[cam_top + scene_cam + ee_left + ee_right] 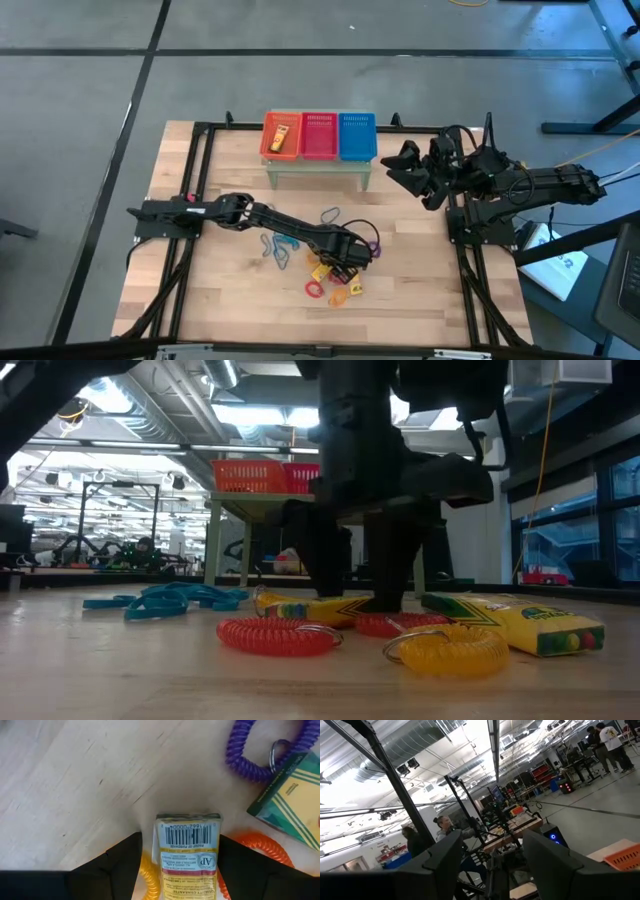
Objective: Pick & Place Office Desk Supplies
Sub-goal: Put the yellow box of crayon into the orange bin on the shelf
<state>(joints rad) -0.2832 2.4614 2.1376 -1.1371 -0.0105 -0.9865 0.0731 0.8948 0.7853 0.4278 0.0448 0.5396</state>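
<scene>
My left gripper (345,258) points down over a heap of small supplies on the table's middle, open. A yellow crayon box (187,855) with a barcode lies flat between its two fingers. Around it lie a purple coil (260,750), a green-and-yellow crayon box (292,795), an orange coil (265,845) and a yellow coil (147,880). The low view shows a red coil (278,635), a yellow coil (450,650) and blue loops (165,600) flat on the wood. My right gripper (405,172) waits raised at the table's right, open, holding nothing. My left gripper comes at the yellow crayon box from above, pointing down, its fingers on either side of the box's width. One finger (240,865) lies against the box's long edge (216,855); the other finger (120,865) stands a little apart. The box lies flat on the table.
Orange (281,135), red (319,135) and blue (357,135) mesh baskets stand in a row on a small stand at the table's far middle; the orange one holds a yellow block. A black frame (200,180) borders the table. Bare wood lies left of the heap.
</scene>
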